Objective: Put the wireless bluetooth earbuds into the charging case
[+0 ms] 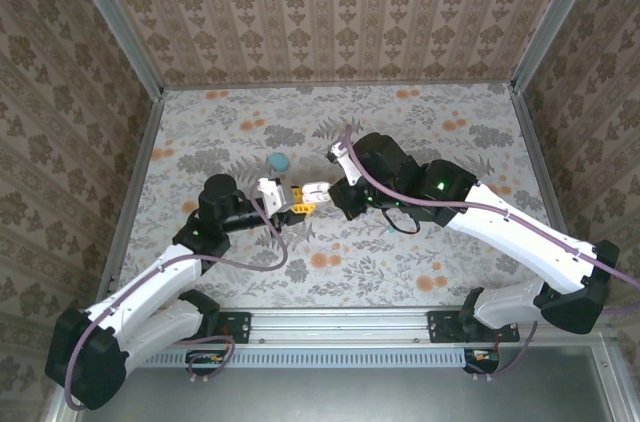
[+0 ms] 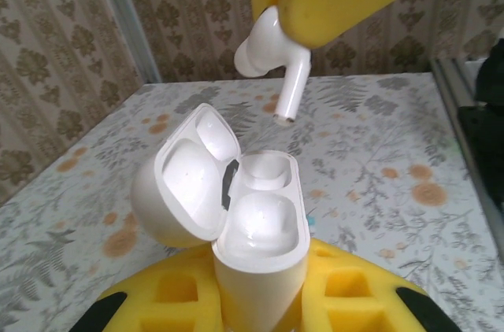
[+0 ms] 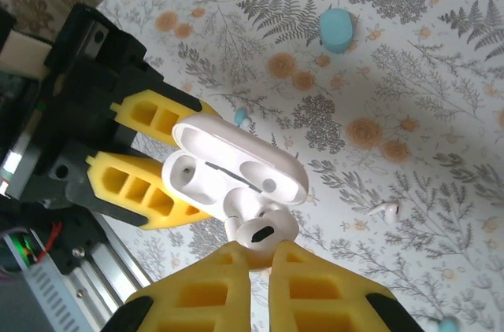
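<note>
Earbud of glossy white plastic (image 2: 272, 53) hangs pinched in my right gripper (image 3: 260, 263), just above the open white clamshell charging case (image 2: 256, 226) that my left gripper (image 2: 260, 289) clamps upright; a second white earbud (image 3: 386, 210) lies on the floral table (image 3: 441, 96).

No writing, label or number can be read anywhere.

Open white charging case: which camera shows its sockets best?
Left wrist view: it looks straight into the open white charging case, both sockets unobstructed. Right wrist view sees it slantwise, the held white earbud overlapping it. Top external view: a tiny, distant white speck.
</note>
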